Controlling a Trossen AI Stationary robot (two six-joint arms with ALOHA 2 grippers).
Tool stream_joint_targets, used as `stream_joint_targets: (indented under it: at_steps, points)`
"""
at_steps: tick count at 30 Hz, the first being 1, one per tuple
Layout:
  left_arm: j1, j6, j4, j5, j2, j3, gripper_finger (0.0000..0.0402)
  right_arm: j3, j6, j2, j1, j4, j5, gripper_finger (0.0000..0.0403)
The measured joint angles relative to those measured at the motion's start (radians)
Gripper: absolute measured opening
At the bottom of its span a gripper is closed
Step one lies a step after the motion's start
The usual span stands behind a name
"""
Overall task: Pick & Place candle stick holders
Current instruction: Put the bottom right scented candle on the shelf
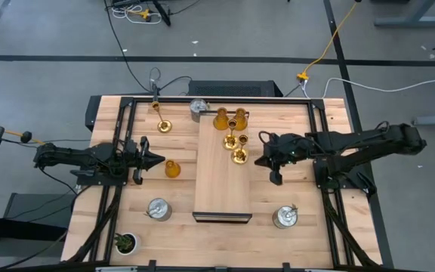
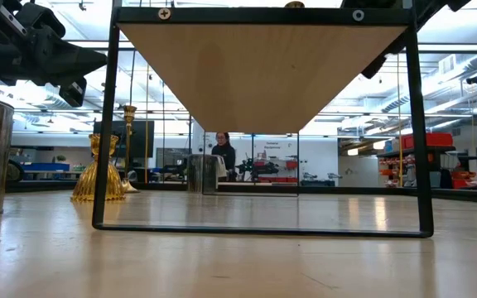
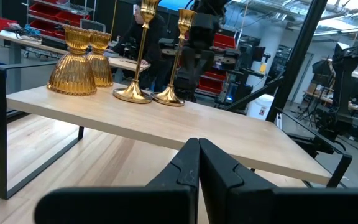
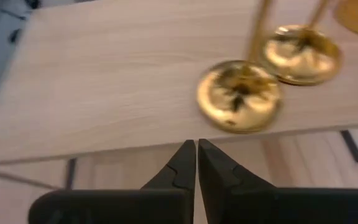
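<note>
Candle stick holders are sitting scattered: two gold (image 1: pixel 239 156) and two amber (image 1: pixel 220 119) on the raised shelf (image 1: pixel 221 189), one amber (image 1: pixel 172 168) just off the closed, empty left gripper (image 1: pixel 159 159). Right gripper (image 1: pixel 260 160), closed and empty, is hovering beside the shelf. Potted plant (image 1: pixel 124 242) is sitting at the table corner.

The word "Equipment" can be read on a wall sign in the low view.

Shiny gold holders (image 1: pixel 239 156) and amber ribbed holders (image 3: pixel 72 62) stand on a pale wood shelf (image 1: pixel 221 181). Silver cups (image 1: pixel 158 209) are shiny metal.
</note>
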Motion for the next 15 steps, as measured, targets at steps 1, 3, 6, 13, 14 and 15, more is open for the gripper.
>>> stream_joint_targets:
  at_steps: [1, 3, 6, 13, 14, 15]
  points:
    - [0.000, 0.000, 0.000, 0.000, 0.000, 0.000, 0.0010, 0.000, 0.000, -0.006, 0.016, 0.000, -0.001, 0.0020]
    - [0.000, 0.000, 0.000, 0.000, 0.000, 0.000, 0.0010, 0.000, 0.000, -0.014, 0.044, 0.000, -0.004, 0.0020]
    - [0.000, 0.000, 0.000, 0.000, 0.000, 0.000, 0.0010, 0.000, 0.000, -0.019, 0.081, 0.000, -0.004, 0.0020]
    - [0.000, 0.000, 0.000, 0.000, 0.000, 0.000, 0.0010, 0.000, 0.000, -0.019, 0.150, 0.000, -0.003, 0.0020]
    - [0.000, 0.000, 0.000, 0.000, 0.000, 0.000, 0.0010, 0.000, 0.000, -0.019, 0.158, 0.000, -0.003, 0.0020]
    - [0.000, 0.000, 0.000, 0.000, 0.000, 0.000, 0.0010, 0.000, 0.004, -0.019, 0.168, 0.000, -0.003, 0.0020]
